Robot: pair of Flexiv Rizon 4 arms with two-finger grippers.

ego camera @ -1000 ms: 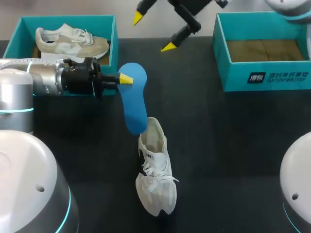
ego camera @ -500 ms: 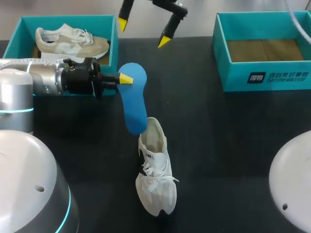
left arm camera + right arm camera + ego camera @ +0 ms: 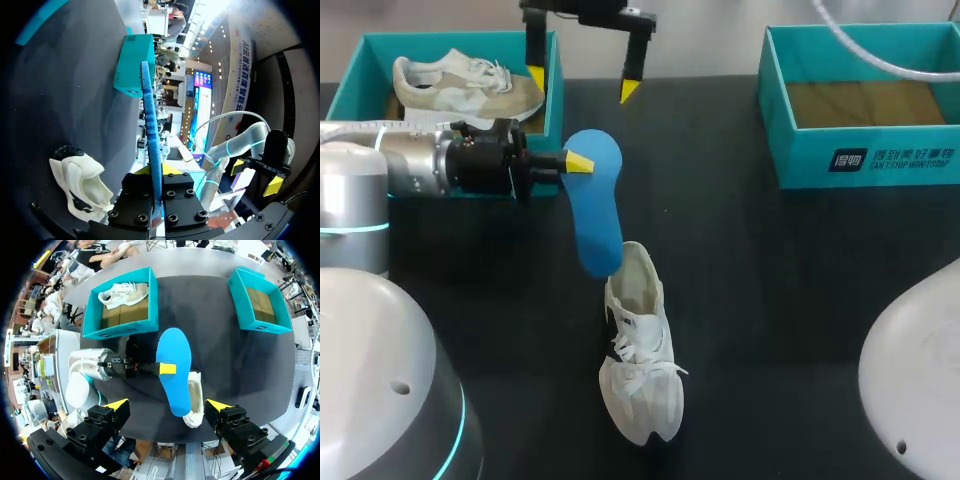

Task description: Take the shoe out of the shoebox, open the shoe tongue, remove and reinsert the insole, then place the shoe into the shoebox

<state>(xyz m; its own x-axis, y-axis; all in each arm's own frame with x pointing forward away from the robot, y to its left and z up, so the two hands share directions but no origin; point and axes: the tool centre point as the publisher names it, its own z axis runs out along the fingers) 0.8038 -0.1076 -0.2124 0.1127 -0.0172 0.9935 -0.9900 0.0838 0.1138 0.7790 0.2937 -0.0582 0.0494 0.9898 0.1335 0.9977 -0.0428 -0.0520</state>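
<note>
left shoebox (image 3: 460, 36): holds a second, beige shoe (image 3: 470, 85), not in play.
left gripper (image 3: 578, 162): clamped on the insole's edge, holding it above the table.
right gripper (image 3: 582, 82): high over the table's far side, fingers spread wide, holding nothing.
insole (image 3: 597, 215): blue, out of the shoe, its lower end at the heel opening; contact cannot be told.
shoe (image 3: 640, 350): white, on the table, well apart from both boxes.
right shoebox (image 3: 865, 160): holds no shoe.
step: likely reinserting the insole.
next move: aim the insole's tip into the opening and slide it forward; the free gripper probably needs to steady the shoe.
</note>
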